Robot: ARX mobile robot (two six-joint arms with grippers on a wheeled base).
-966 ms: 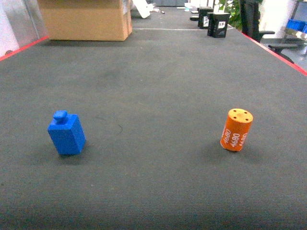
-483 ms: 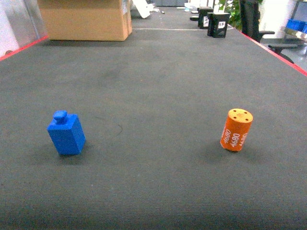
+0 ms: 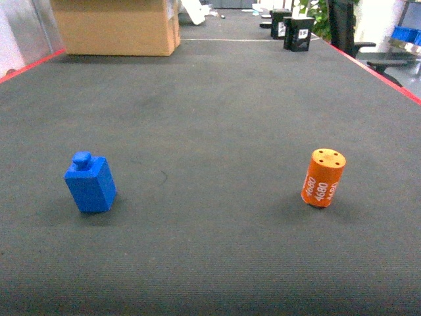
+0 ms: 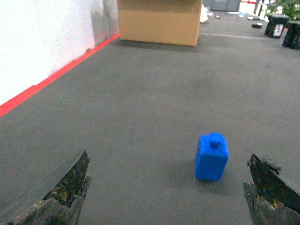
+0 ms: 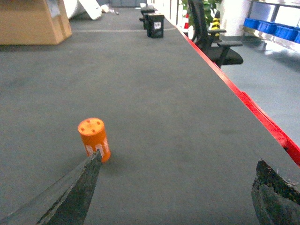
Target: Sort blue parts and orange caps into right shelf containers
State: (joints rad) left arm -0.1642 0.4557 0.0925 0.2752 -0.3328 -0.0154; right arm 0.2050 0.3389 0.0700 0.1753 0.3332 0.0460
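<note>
The blue part (image 3: 90, 184) stands near the table's (image 3: 217, 99) left edge, the orange cap (image 3: 323, 178) toward the right edge. A cardboard box (image 3: 115, 26) sits at the far left corner. Both the left gripper (image 4: 164, 187) and the right gripper (image 5: 180, 187) are spread wide, holding nothing.

Left gripper (image 4: 164, 197), right gripper (image 5: 176, 197) spread wide.
</note>
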